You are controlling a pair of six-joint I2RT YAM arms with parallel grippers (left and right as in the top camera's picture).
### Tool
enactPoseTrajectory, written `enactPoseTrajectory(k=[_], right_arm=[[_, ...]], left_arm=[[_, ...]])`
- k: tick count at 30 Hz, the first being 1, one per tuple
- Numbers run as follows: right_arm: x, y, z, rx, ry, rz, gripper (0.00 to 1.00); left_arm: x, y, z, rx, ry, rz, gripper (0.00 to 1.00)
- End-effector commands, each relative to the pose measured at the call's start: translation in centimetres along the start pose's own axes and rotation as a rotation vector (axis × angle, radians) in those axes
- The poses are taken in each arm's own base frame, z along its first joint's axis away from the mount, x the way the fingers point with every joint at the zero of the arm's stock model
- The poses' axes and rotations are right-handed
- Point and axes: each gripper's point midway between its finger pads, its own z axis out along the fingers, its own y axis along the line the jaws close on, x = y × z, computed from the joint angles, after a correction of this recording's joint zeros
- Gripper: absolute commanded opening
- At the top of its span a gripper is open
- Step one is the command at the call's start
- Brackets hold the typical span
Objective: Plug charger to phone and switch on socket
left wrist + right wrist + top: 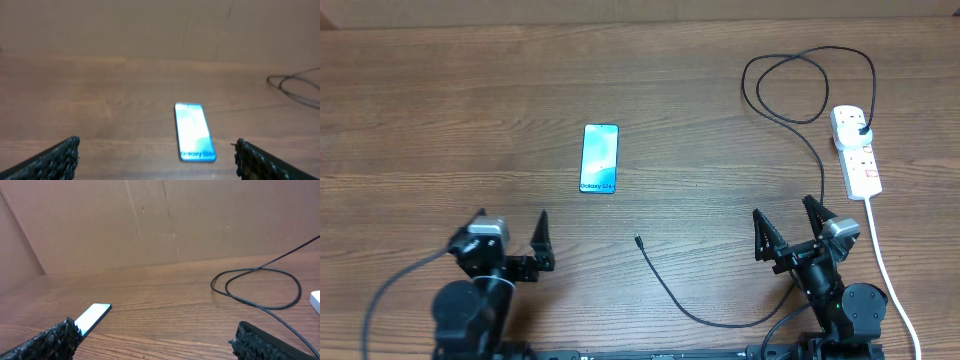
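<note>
Left gripper point(512, 228) and right gripper point(788, 222) are held spread wide, empty. The phone point(599, 158) is laid screen-up ahead of the left one; the charger point(665, 285) tip lies between the two, its plug seated in the socket point(856, 150). The tip is best pinched just behind the connector and squared to the phone's port.

Robot lab bench, wood-grain table point(420, 120), brown board backdrop point(100, 225)
</note>
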Motion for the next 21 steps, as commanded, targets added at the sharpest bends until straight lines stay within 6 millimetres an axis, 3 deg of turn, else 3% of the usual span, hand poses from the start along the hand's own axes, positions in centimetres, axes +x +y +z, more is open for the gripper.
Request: enactPoseTrajectory(k=[1, 6, 13, 17, 21], right_arm=[[0.1, 0.1, 0.0, -0.004, -0.004, -0.003, 1.0], [0.1, 0.1, 0.0, -0.004, -0.004, -0.003, 1.0], [0.1, 0.1, 0.0, -0.004, -0.004, -0.003, 1.0], [0.1, 0.1, 0.0, -0.004, -0.004, -0.003, 1.0], [0.1, 0.1, 0.0, -0.004, -0.004, -0.003, 1.0]], left_arm=[[-4.3, -0.9, -0.9, 0.023, 0.012, -0.015, 1.0], [-9.3, -1.9, -0.7, 0.033, 0.182, -0.032, 1.0], [-15.0, -2.2, 2.2, 0.005, 0.442, -0.059, 1.0], [-15.3, -2.6, 5.0, 0.002, 0.636, -0.062, 1.0], [-12.7, -3.8, 8.5, 0.022, 0.813, -0.051, 1.0]])
